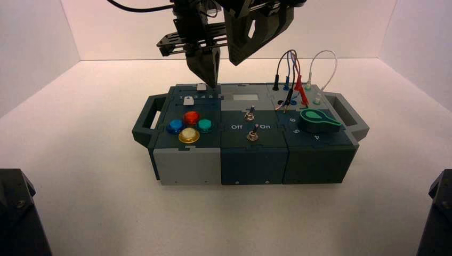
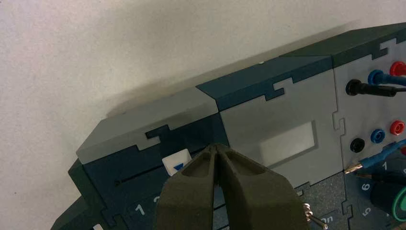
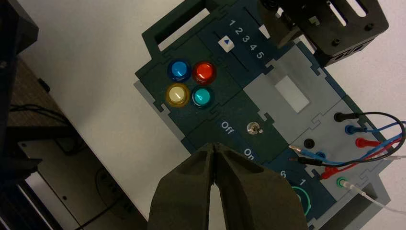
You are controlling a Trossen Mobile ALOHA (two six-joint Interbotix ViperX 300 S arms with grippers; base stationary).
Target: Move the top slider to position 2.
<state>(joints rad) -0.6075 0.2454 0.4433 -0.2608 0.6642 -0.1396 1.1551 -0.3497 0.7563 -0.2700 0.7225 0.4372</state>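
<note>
The top slider's white cap (image 1: 201, 86) sits on the plain far track at the box's left rear; in the left wrist view (image 2: 176, 162) it shows a blue triangle. My left gripper (image 1: 214, 81) is shut, its tips (image 2: 218, 146) just beside the cap on the side toward the box's middle; I cannot tell whether they touch it. The numeral 2 (image 3: 239, 30) stands in the 1 to 5 row between the two tracks. The lower slider's cap (image 3: 225, 44) sits near numeral 2. My right gripper (image 3: 214, 145) is shut and empty, held high over the box (image 1: 237, 56).
On the box, four coloured buttons (image 1: 190, 126) at front left, two toggle switches (image 1: 252, 134) marked Off and On, a grey window (image 2: 287, 143), a green dial (image 1: 318, 120) and plugged wires (image 1: 296, 80) at right. Handles stick out on both ends (image 1: 146, 120).
</note>
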